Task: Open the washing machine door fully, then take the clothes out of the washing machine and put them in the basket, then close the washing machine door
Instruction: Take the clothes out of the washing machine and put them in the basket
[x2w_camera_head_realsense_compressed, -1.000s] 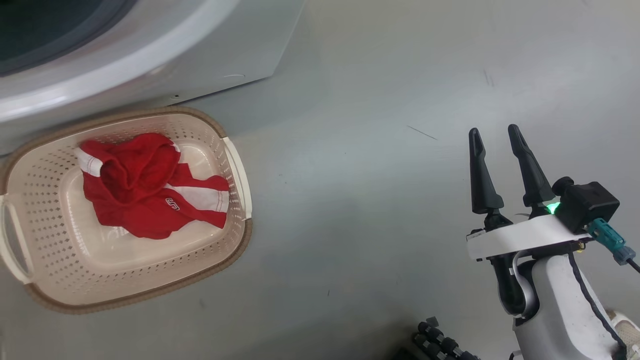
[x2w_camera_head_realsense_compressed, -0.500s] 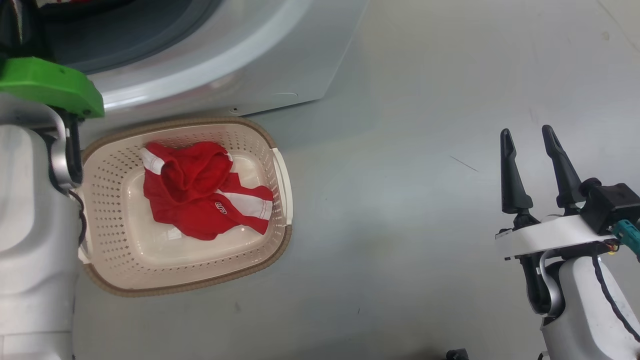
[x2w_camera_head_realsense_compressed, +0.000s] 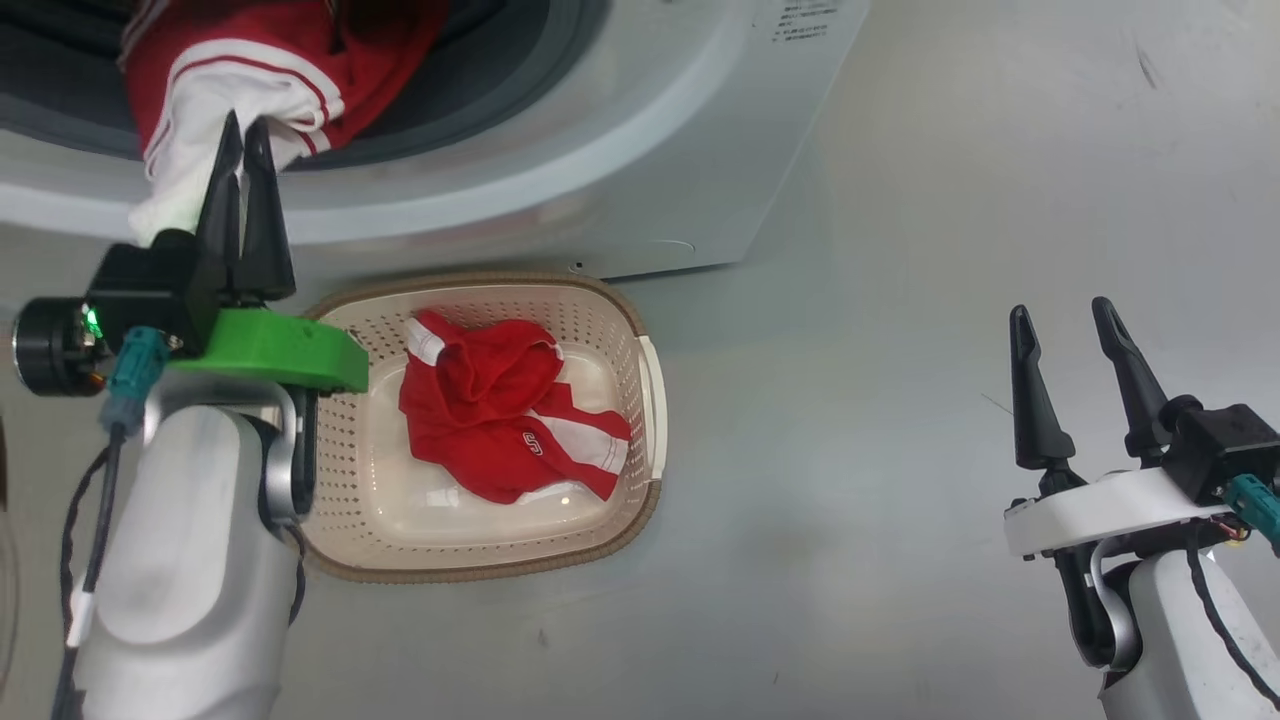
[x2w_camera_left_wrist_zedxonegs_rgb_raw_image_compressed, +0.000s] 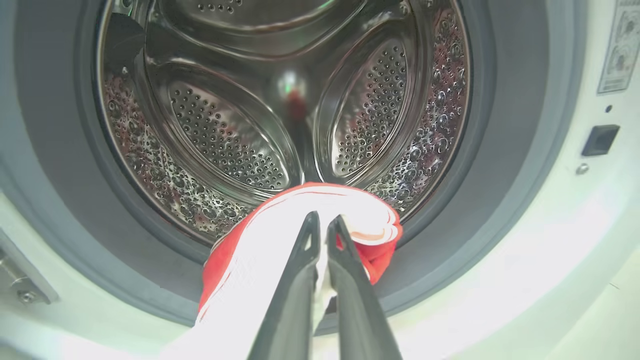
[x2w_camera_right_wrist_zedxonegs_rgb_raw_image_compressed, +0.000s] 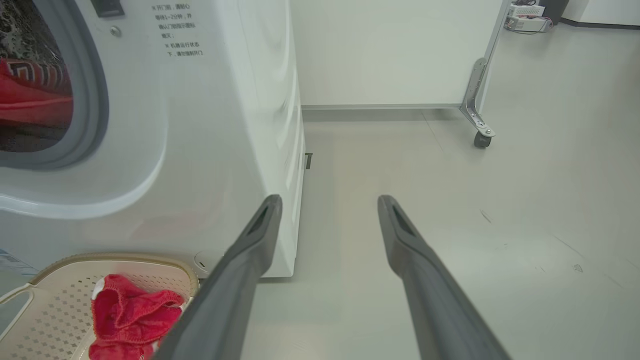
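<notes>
Upper left, the left gripper (x2w_camera_head_realsense_compressed: 247, 125) pinches a soft red-and-white garment (x2w_camera_head_realsense_compressed: 250, 70) at the white washing machine (x2w_camera_head_realsense_compressed: 650, 150) mouth; the cream perforated plastic basket (x2w_camera_head_realsense_compressed: 480, 283) sits just below-right, mid-frame. The right gripper (x2w_camera_head_realsense_compressed: 1060, 308) gapes empty.

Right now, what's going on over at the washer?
The left gripper is shut on a red and white garment at the mouth of the washing machine, with the cloth draped over the lower edge of the opening. Another red garment with white stripes lies in the cream basket on the floor in front of the machine. The right gripper is open and holds nothing, off to the side above the floor.
</notes>
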